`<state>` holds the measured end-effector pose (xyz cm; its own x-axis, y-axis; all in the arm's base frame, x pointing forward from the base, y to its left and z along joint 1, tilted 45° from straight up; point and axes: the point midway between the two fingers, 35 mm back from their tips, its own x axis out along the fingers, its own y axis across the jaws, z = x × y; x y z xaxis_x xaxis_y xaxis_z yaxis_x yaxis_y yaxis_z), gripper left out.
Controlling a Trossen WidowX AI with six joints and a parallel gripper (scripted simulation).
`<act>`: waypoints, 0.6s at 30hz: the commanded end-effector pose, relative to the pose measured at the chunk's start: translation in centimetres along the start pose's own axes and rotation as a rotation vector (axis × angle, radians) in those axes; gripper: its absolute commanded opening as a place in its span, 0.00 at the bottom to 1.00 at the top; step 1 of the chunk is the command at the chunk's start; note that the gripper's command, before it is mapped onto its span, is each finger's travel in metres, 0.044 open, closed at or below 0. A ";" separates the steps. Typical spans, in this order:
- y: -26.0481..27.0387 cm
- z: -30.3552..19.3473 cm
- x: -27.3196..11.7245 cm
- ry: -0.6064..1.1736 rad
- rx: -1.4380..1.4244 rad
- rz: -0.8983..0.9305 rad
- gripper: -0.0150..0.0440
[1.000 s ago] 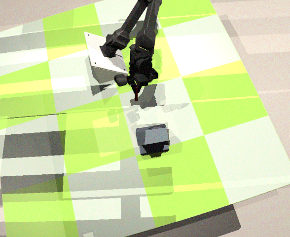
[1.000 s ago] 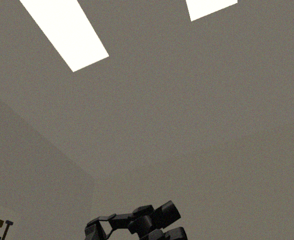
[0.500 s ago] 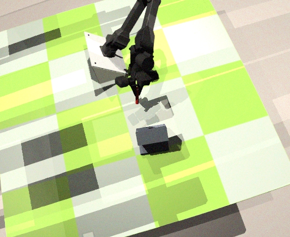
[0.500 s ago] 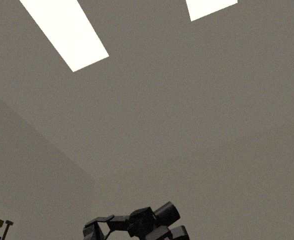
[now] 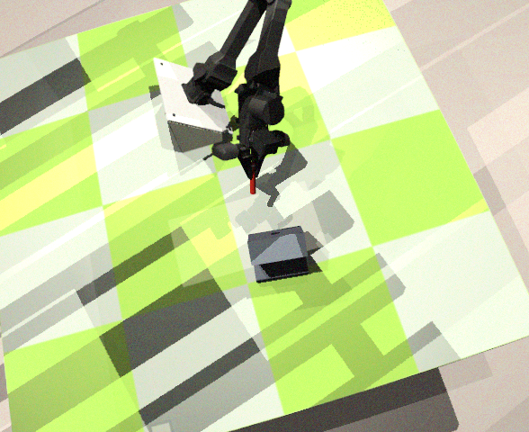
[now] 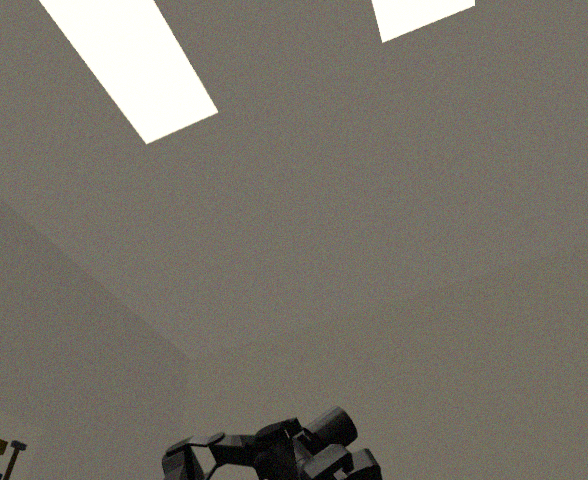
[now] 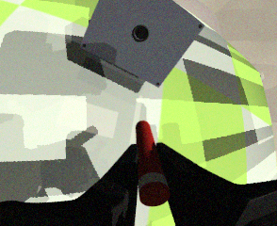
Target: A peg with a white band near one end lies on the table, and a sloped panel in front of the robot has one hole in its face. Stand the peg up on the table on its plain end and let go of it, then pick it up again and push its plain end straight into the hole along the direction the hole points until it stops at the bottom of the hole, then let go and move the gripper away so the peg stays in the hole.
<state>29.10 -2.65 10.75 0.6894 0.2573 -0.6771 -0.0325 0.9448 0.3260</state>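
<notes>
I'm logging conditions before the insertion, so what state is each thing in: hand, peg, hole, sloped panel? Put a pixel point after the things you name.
Black two-finger hand [image 5: 253, 175] [image 7: 146, 149]: shut on the peg.
Red cylindrical peg with a pale band [image 5: 253, 184] [image 7: 150, 162]: gripped, plain end outside the hole.
Round dark hole [image 7: 139, 33]: unfilled.
Grey sloped panel [image 5: 276, 248] [image 7: 124, 54]: standing on the table, face tilted.

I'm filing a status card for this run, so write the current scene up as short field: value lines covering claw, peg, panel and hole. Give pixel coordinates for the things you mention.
claw [image 5: 253, 174] [image 7: 146, 149]: shut on the peg
peg [image 5: 253, 186] [image 7: 149, 155]: red, gripped near its banded end
plain end: pointing away from the claw, toward the panel side
panel [image 5: 279, 248] [image 7: 138, 52]: grey, sloped, on the table
hole [image 7: 139, 33]: one, round, unfilled
insertion: not done
</notes>
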 end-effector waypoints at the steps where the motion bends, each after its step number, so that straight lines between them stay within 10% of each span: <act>1: -0.1 0.2 0.1 -0.023 -0.024 -0.011 0.25; 18: -0.1 1.8 0.0 -0.148 -0.112 -0.046 0.25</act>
<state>30.30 -3.03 11.86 0.7804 0.1995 -0.5926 -0.0690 0.9694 0.2354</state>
